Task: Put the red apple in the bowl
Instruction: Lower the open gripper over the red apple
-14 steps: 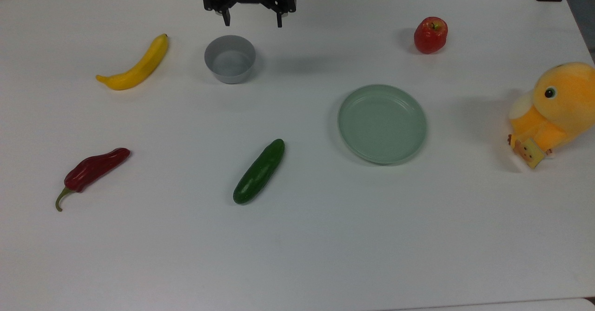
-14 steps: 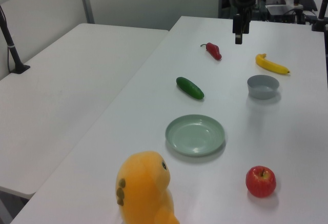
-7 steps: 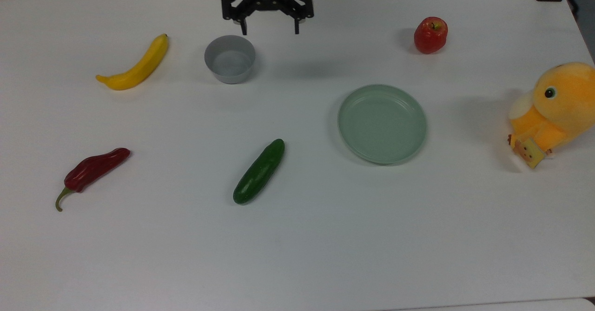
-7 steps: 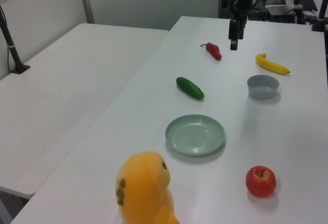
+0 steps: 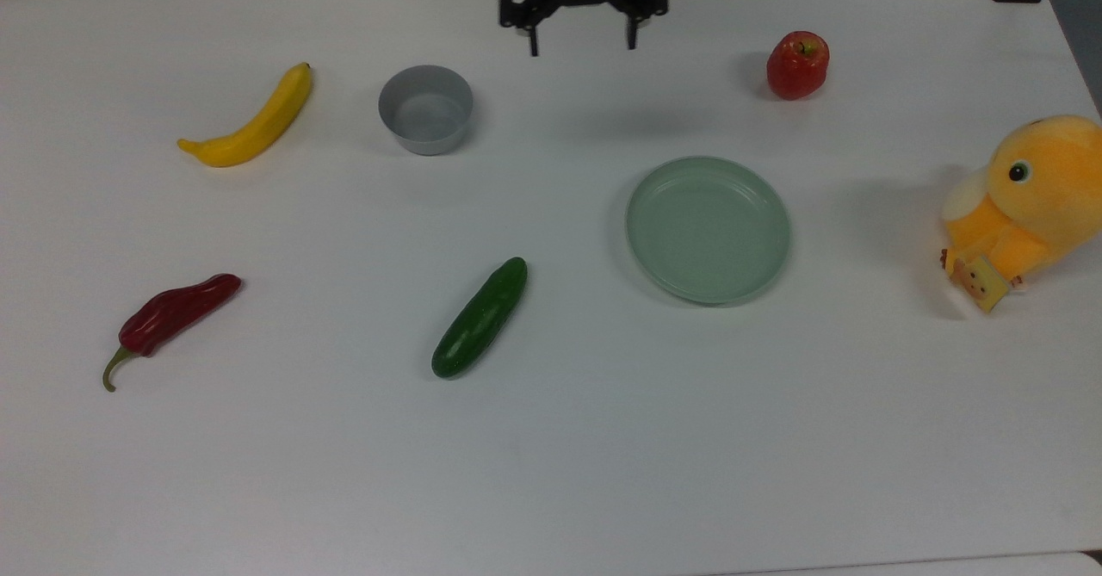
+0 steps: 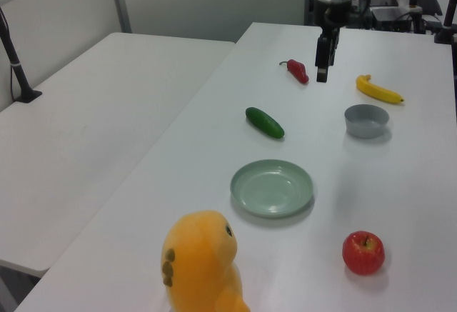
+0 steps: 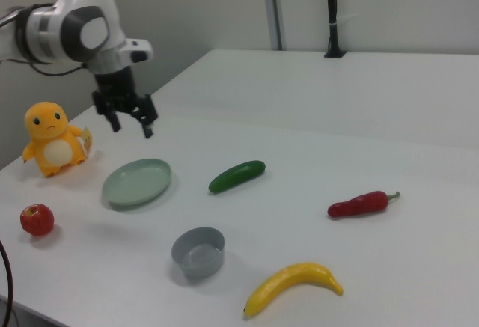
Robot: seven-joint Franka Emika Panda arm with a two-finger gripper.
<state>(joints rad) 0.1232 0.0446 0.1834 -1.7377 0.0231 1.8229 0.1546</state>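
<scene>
Task not yet begun in substance. The apple (image 5: 798, 65) sits untouched on the table (image 5: 551, 438) near the top view's upper right, well apart from the bowl (image 5: 426, 109), which stands empty. The gripper (image 5: 583, 42) hangs above the table between the two — fingers spread, grasping nothing. Left to do: reach the apple, grasp it, carry it to the bowl, release. The plate (image 5: 708, 229) plays no part.
</scene>
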